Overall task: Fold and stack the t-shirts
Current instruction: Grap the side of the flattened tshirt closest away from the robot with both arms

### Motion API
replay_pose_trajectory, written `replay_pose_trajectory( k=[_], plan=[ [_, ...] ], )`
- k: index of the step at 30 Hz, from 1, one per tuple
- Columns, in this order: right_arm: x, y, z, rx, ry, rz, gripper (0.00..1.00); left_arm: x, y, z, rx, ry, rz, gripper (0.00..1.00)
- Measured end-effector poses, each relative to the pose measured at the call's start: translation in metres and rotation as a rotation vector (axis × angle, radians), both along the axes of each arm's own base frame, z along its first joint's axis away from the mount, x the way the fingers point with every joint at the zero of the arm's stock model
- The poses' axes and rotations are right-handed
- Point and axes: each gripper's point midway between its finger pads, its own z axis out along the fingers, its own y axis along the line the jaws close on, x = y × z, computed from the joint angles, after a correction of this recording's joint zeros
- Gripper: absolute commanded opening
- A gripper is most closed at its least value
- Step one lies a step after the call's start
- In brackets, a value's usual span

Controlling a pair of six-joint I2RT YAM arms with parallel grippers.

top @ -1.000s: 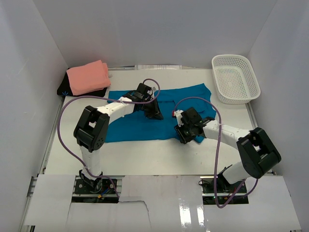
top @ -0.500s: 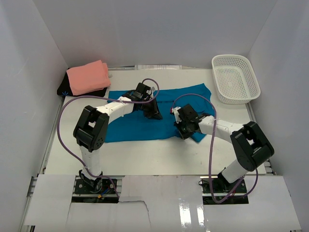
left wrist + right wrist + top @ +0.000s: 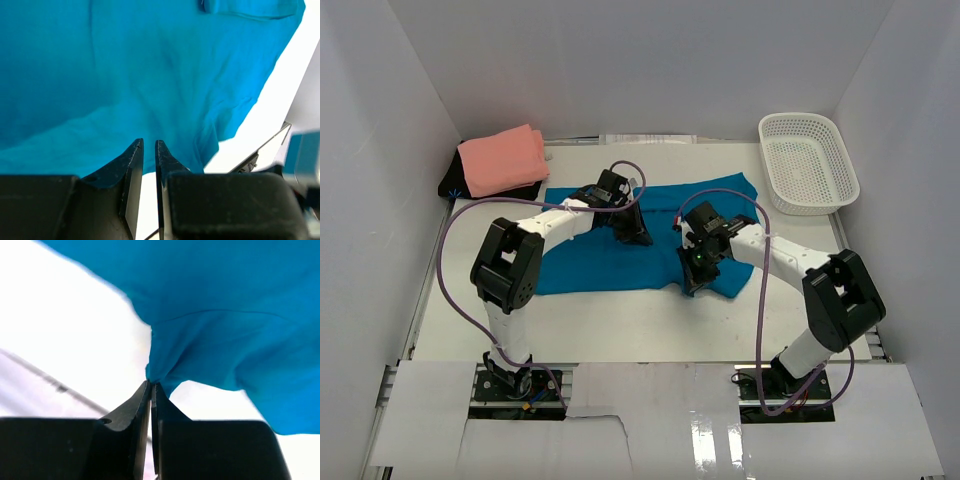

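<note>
A blue t-shirt (image 3: 590, 255) lies spread across the middle of the table. My left gripper (image 3: 638, 234) rests over its middle, near the far edge. In the left wrist view the jaws (image 3: 148, 144) stand almost together with a thin slit and nothing between them, above the blue cloth (image 3: 150, 65). My right gripper (image 3: 692, 283) is at the shirt's near right edge. In the right wrist view it (image 3: 150, 385) is shut on a pinch of the blue cloth (image 3: 225, 300), which hangs lifted off the white table. A folded salmon-pink shirt (image 3: 502, 160) lies on a black one (image 3: 453, 186) at the far left.
A white plastic basket (image 3: 807, 162) stands at the far right corner. White walls close in the table on the left, back and right. Purple cables loop over both arms above the shirt.
My right gripper has risen a little, carrying the shirt's near right edge with it. My left gripper has hardly moved.
</note>
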Motion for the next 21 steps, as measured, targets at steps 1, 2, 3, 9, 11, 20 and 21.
replay_pose_trajectory(
  k=[1, 2, 3, 9, 11, 20, 21],
  plan=[
    [-0.007, 0.003, 0.006, 0.025, 0.029, 0.001, 0.08, 0.0, 0.0, 0.0, 0.0, 0.0, 0.001, 0.26],
    [-0.013, 0.006, 0.012, 0.048, 0.056, 0.002, 0.08, 0.0, 0.0, 0.0, 0.0, 0.0, 0.001, 0.26],
    [-0.017, 0.008, 0.017, 0.067, 0.076, 0.007, 0.08, 0.0, 0.0, 0.0, 0.0, 0.0, 0.001, 0.26],
    [-0.039, 0.025, 0.033, 0.184, 0.231, 0.058, 0.08, 0.0, 0.0, 0.0, -0.003, 0.001, 0.001, 0.26],
    [-0.043, 0.03, 0.033, 0.219, 0.294, 0.076, 0.08, 0.0, 0.0, 0.0, -0.003, 0.001, 0.001, 0.26],
    [-0.019, 0.039, 0.048, 0.318, 0.309, 0.06, 0.41, 0.0, 0.0, 0.0, -0.004, 0.001, 0.003, 0.26],
    [-0.013, 0.037, 0.049, 0.304, 0.266, 0.054, 0.46, 0.0, 0.0, 0.0, -0.004, 0.001, 0.003, 0.26]
  ],
)
